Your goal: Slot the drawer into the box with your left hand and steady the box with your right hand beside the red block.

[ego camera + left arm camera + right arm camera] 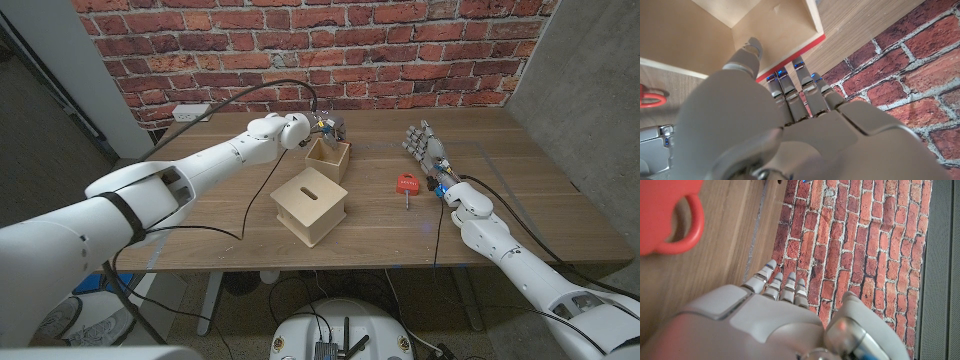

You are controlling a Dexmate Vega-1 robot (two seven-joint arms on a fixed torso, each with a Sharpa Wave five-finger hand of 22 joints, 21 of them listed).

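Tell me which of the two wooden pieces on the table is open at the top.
The drawer, farther back at the left robot hand, is open-topped. The box nearer the front has a closed top with only a slot.

The wooden table (210, 215) carries the box (310, 205), drawer (328, 157) and red block (407, 184).

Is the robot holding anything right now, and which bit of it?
The left hand is around the drawer's far rim but has not yet closed on it. The right hand holds nothing.
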